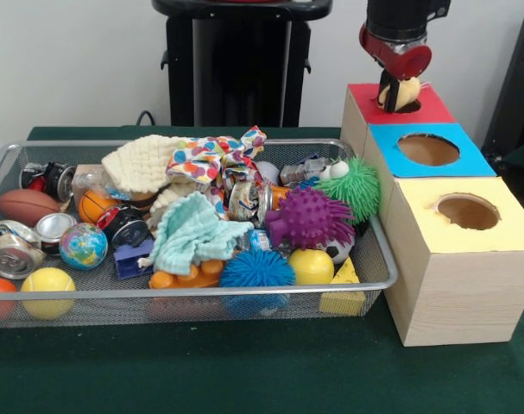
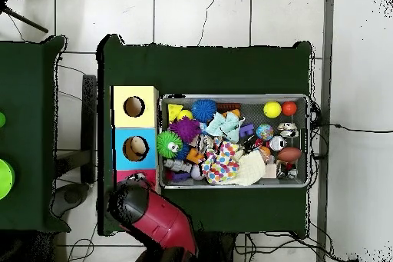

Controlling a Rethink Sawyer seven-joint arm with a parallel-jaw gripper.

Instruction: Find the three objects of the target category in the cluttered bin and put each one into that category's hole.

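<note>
The wire-mesh bin [image 1: 192, 293] lies on the green table, full of mixed things; it also shows in the overhead view [image 2: 234, 96]. The red surround [image 1: 430, 105] tops the farthest pale wood box. My gripper [image 1: 398, 93] hangs right over it, shut on a pale yellow rounded object [image 1: 407, 93] held at the hole's mouth. The hole itself is hidden behind the gripper and the object. In the overhead view the red arm [image 2: 153, 217] covers most of the red surround [image 2: 125, 174].
The blue-surround hole [image 1: 428, 149] and the yellow-surround hole [image 1: 468, 211] sit nearer the camera on the same row of boxes. The bin holds a purple spiky ball [image 1: 309, 216], a green one [image 1: 361, 185], a blue one [image 1: 257, 269], cloths, cans and several balls.
</note>
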